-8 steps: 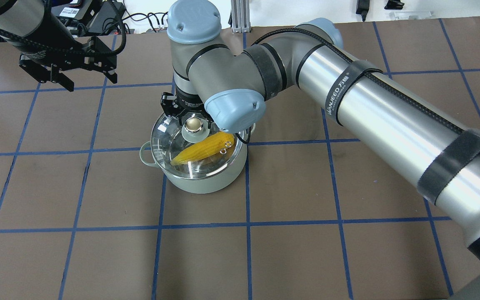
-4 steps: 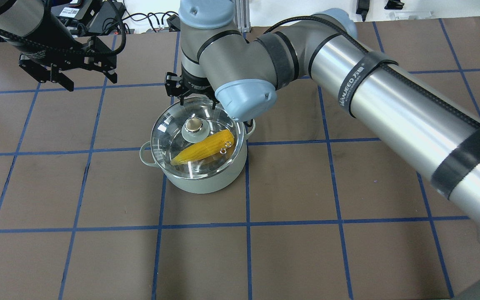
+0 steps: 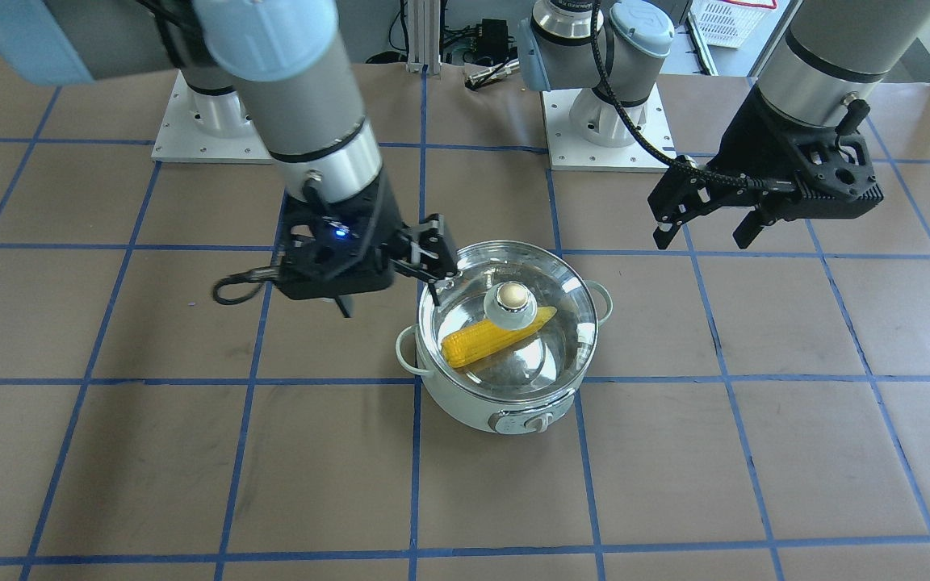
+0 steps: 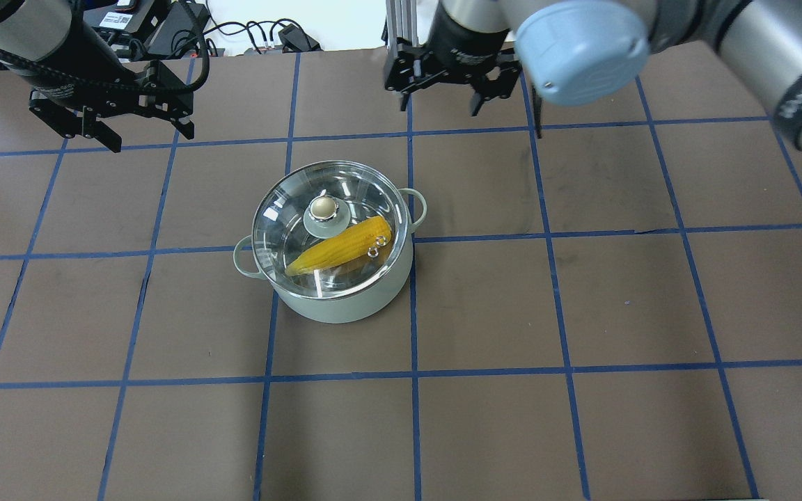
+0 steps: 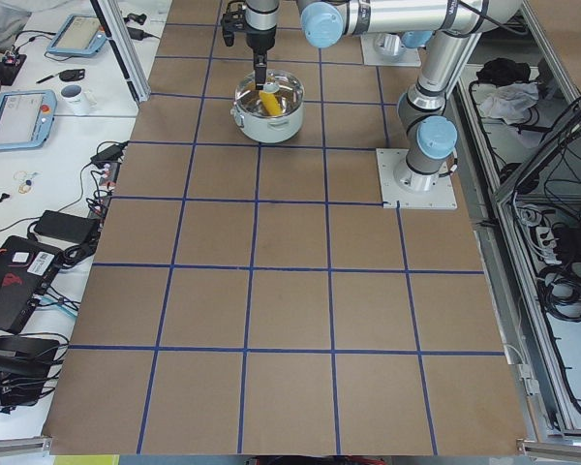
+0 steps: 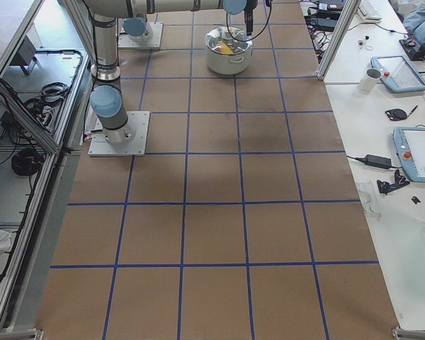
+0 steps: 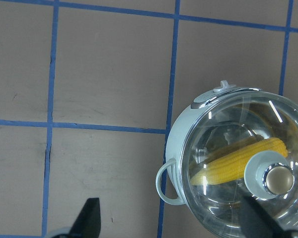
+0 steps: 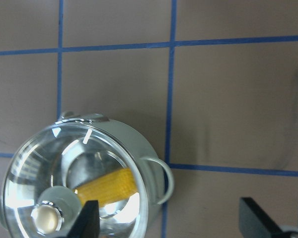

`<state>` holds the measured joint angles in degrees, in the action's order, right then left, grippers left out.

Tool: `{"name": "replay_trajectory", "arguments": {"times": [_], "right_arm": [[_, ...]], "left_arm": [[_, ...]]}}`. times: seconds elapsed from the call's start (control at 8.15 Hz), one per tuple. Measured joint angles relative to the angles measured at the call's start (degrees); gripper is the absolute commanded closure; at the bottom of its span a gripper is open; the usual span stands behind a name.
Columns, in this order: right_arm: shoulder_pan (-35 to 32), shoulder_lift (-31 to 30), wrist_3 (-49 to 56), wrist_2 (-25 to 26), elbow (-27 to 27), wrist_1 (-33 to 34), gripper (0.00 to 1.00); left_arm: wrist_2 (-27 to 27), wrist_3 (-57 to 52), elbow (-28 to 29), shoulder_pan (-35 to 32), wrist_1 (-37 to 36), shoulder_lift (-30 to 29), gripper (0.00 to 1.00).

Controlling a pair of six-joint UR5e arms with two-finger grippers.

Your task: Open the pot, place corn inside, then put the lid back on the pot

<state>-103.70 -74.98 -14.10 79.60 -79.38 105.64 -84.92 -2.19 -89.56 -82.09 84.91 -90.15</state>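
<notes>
The pale mint pot [image 4: 345,306] stands on the table's middle. The glass lid [image 4: 279,223] sits on it, with its beige knob [image 4: 323,207] up. The yellow corn [image 4: 338,250] lies inside under the glass, also in the front view [image 3: 473,343]. My right gripper [image 4: 438,104] is open and empty. It is raised and off to one side of the pot, which shows at the lower left of its wrist view [image 8: 144,163]. My left gripper [image 4: 154,139] is open and empty. It hovers apart from the pot, whose lid shows in its wrist view [image 7: 213,144].
Brown table surface with a blue tape grid [image 4: 411,313]. The two arm base plates [image 3: 606,133] are on the robot's side. Side tables with teach pendants [image 6: 414,152] and cables lie beyond the table's edges.
My right gripper has drawn back from over the lid knob, risen and moved a little way to the side. The lid stays on the pot. The left arm has not moved.
</notes>
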Motion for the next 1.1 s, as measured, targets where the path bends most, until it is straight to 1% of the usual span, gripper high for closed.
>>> {"name": "replay_trajectory", "arguments": {"times": [0.25, 0.37, 0.49, 0.74, 0.86, 0.98, 1.1], "right_arm": [[9.6, -5.4, 14.6, 0.3, 0.0, -9.9, 0.0], [13.7, -7.8, 20.3, 0.9, 0.0, -13.5, 0.0], [16.6, -9.5, 24.5, 2.4, 0.0, -15.7, 0.0], [18.5, -11.6, 27.8, 6.5, -0.6, -17.8, 0.0], [18.6, -12.0, 27.5, 7.6, -0.9, -18.3, 0.0], [18.0, -12.1, 25.0, 9.6, -1.1, -19.2, 0.0], [16.0, -11.9, 22.3, 11.5, -1.2, -19.4, 0.0]], "left_arm": [[-0.5, 0.2, 0.0, 0.0, 0.3, 0.3, 0.0], [-1.5, 0.5, -0.1, -0.1, 0.4, 0.4, 0.0], [-3.1, 1.2, -0.1, -0.4, 0.5, 0.4, 0.0], [-4.9, 2.8, -0.1, -1.8, 0.7, 1.0, 0.0], [-5.2, 3.4, -0.1, -2.9, 0.8, 1.5, 0.0], [-5.2, 3.7, -0.1, -3.5, 1.1, 1.8, 0.0], [-5.0, 3.8, 0.0, -3.8, 1.1, 1.8, 0.0]]}}
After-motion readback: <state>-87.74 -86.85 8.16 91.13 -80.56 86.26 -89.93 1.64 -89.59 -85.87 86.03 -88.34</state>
